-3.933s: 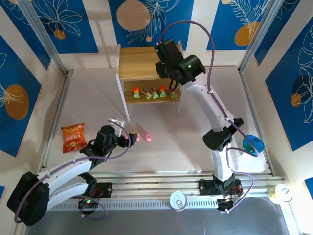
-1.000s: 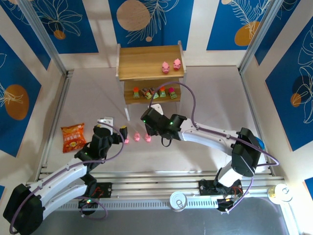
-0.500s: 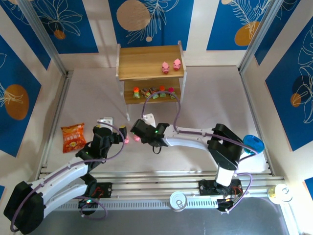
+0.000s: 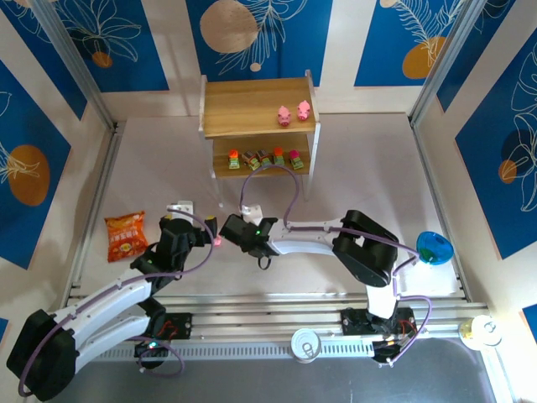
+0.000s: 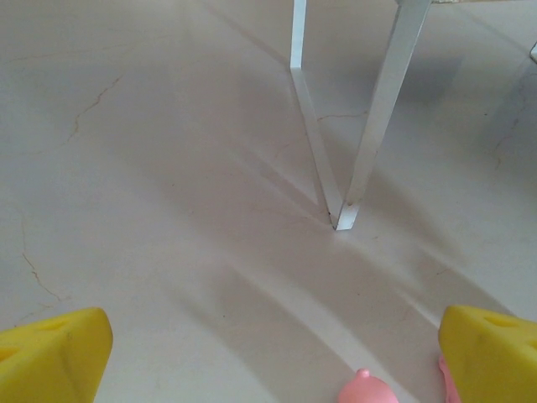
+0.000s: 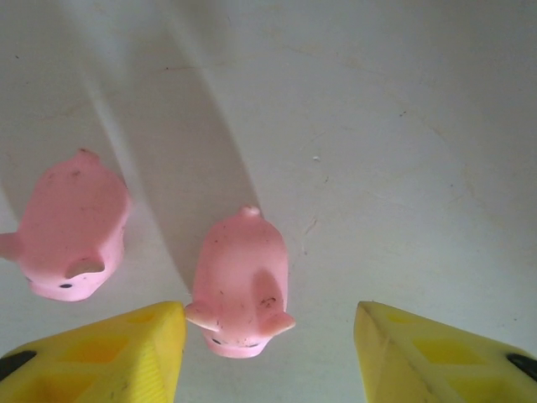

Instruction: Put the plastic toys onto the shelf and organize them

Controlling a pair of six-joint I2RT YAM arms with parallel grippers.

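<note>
Well past halfway, judging by the overhead view. Shelved: five blocky toys in a row on the lower tier of the shelf, upper centre of frame, plus two pink pigs at the top tier's right end. Left to do: pigs on the floor, mid-frame. Straddling one floor pig with the right gripper, about half open; second pig just left. Left gripper wide and empty, raised near the floor pigs.

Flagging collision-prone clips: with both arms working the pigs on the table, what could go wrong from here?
The right gripper straddles one pig, while a second pig lies close beside its finger; closing may knock that one away. In the top view the left gripper sits very near the right one, so they could collide.
</note>
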